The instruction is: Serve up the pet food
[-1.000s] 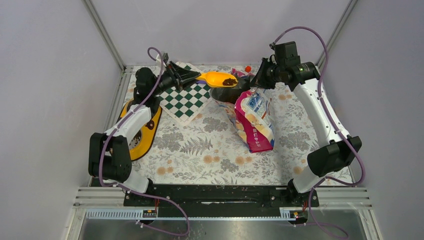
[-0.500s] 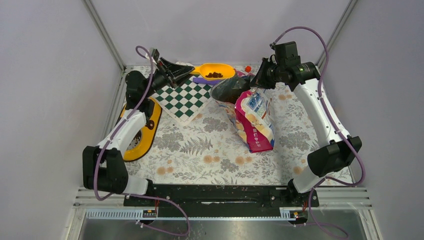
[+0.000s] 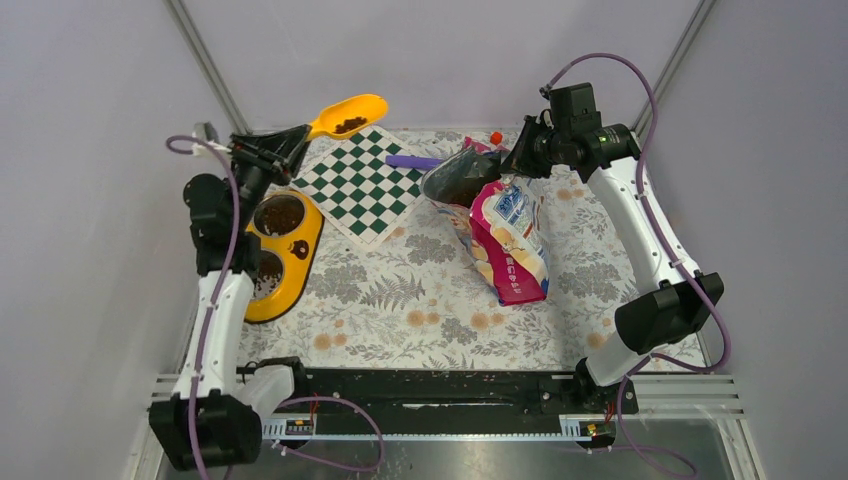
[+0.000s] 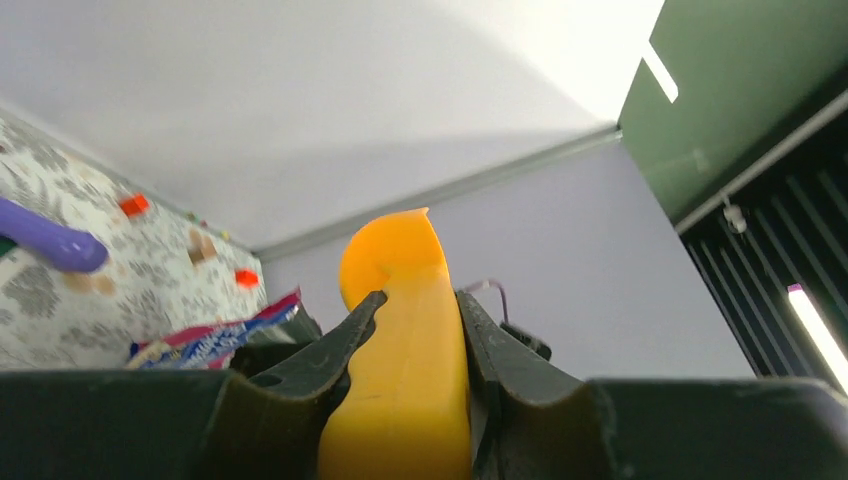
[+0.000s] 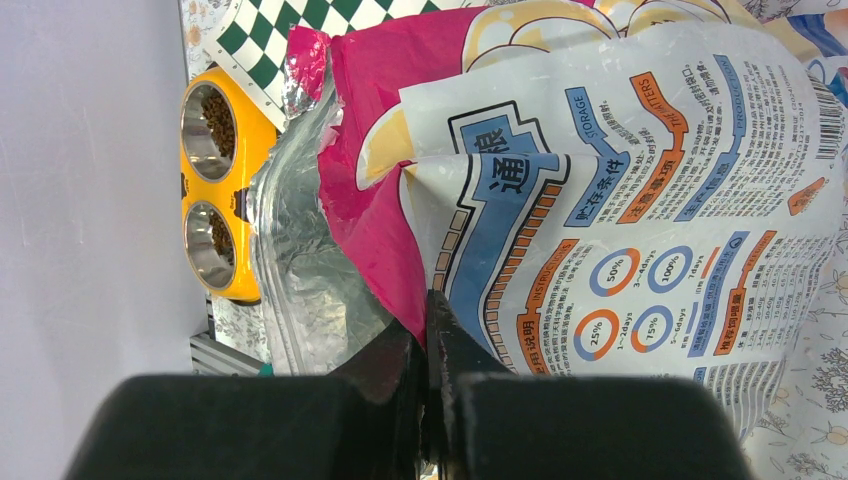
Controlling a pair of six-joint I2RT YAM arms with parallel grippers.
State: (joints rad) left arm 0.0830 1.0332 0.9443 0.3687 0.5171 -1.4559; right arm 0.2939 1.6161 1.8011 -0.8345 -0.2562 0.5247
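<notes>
On the floral-cloth table [image 3: 400,300], the glossy pink-and-blue pet-food bag [image 3: 512,245] stands upright, its open mouth at the top pinched tight by the right gripper [image 5: 430,297], while the left gripper [image 4: 420,302] clasps the orange plastic scoop [image 3: 350,112].

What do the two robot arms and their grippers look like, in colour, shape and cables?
Both the left arm and the right arm have white shells between bulky black joints. A lilac cable loops along each. The left gripper and right gripper have black tapering fingers.
</notes>
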